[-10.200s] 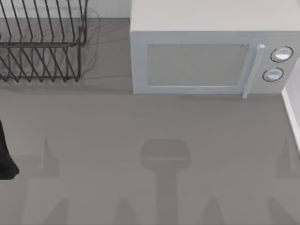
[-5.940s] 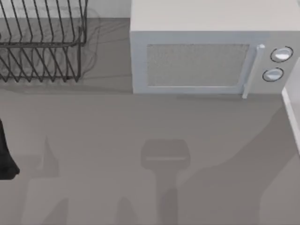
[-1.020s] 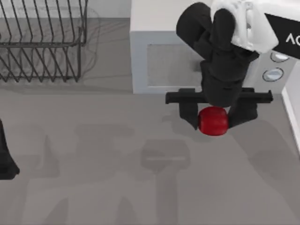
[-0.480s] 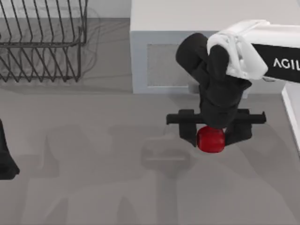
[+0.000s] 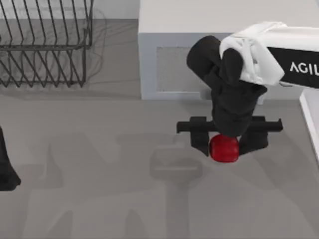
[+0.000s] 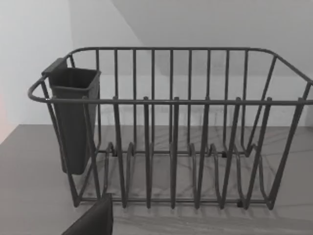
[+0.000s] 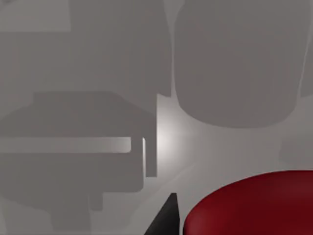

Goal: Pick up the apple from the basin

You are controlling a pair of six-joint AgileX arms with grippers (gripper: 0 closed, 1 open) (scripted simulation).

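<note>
The apple [image 5: 224, 148] is a small glossy red ball, held between the two black fingers of my right gripper [image 5: 224, 148], which is shut on it above the grey table in front of the microwave. In the right wrist view the apple [image 7: 254, 205] bulges red at the frame's edge beside a black fingertip [image 7: 165, 218], with the grey table surface and shadows beyond. The basin is out of view. My left arm [image 5: 6, 167] stays parked at the table's left edge.
A white microwave [image 5: 169, 55] stands at the back, just behind my right arm. A dark wire dish rack [image 5: 45, 45] with a cutlery cup [image 6: 73, 117] sits at the back left. A white edge [image 5: 310, 119] borders the table at the right.
My right arm came in from the right carrying the apple and moved it toward the table's front over the last second. In the last half second it has hardly moved.
</note>
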